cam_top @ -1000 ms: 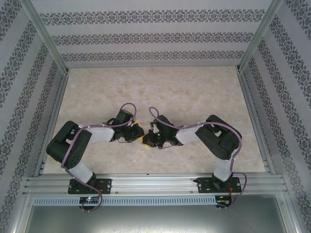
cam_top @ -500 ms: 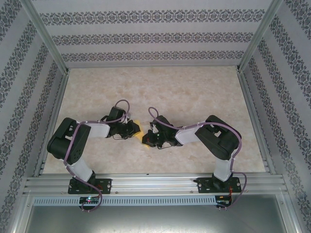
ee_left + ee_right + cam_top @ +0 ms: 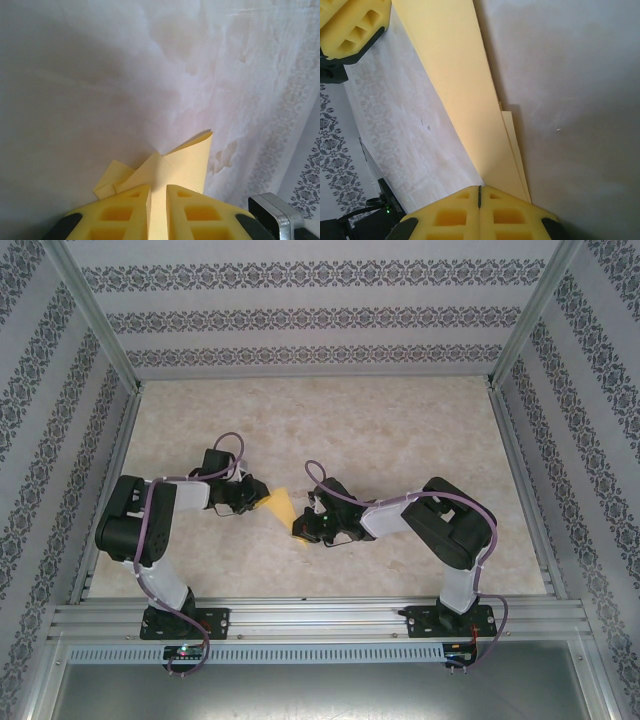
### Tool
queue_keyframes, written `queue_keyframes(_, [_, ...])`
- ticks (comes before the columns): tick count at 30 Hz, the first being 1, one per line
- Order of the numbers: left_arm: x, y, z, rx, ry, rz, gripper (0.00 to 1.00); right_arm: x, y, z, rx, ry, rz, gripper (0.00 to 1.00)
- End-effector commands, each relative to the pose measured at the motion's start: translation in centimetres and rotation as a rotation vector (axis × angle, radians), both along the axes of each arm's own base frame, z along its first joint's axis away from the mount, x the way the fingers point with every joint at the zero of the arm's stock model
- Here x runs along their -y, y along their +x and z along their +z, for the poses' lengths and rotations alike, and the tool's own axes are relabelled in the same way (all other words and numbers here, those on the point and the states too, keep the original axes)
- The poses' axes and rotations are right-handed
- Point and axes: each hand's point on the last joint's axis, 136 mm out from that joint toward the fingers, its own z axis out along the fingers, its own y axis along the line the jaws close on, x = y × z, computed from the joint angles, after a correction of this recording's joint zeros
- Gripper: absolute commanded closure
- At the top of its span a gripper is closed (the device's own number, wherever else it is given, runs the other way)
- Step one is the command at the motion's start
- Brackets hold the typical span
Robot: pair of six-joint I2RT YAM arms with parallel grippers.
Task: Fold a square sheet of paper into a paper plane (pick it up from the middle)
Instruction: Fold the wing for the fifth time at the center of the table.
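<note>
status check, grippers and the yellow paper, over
Left gripper part open around the folded yellow-orange paper sheet. Right gripper shut on its other end. Sheet spans between both. Nothing seen in the way.

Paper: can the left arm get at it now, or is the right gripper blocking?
Looks like yes. The paper runs between the left gripper's fingers, but they aren't closed on it. The right gripper pinches the opposite end, apart from the left, with nothing else between them.
</note>
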Motion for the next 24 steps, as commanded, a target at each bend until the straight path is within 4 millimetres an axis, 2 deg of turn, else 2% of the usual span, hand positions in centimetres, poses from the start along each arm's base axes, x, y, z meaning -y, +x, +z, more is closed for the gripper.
queue_keyframes(1, [-3.4, 1.3, -1.2, 0.003, 0.102, 0.071, 0.82, 3.5, -3.4, -5.3, -0.141, -0.201, 0.015, 1.00])
queue_keyframes(4, [-4.2, 1.6, -0.1, 0.018, 0.091, 0.093, 0.82, 3.4, -3.2, -5.3, -0.140, -0.197, 0.015, 1.00])
queue_keyframes(8, [-4.1, 1.5, 2.1, 0.057, 0.080, 0.094, 0.81, 3.0, -3.1, -5.1, -0.140, -0.181, 0.011, 1.00])
queue_keyframes(12, [-3.1, 0.9, 5.4, 0.119, 0.037, 0.088, 0.79, 2.6, -2.6, -4.7, -0.131, -0.163, 0.002, 1.00])
queue_keyframes(15, [-1.6, -0.3, 7.1, 0.151, 0.045, 0.056, 0.79, 2.2, -2.4, -4.5, -0.123, -0.156, 0.004, 1.00])
queue_keyframes(19, [1.5, -1.9, 6.8, 0.144, 0.040, -0.028, 0.79, 2.2, -2.3, -4.5, -0.121, -0.156, -0.001, 1.00])
queue_keyframes(24, [6.2, -2.7, 4.7, 0.104, 0.023, -0.135, 0.79, 2.2, -2.1, -4.1, -0.112, -0.148, -0.003, 1.00])
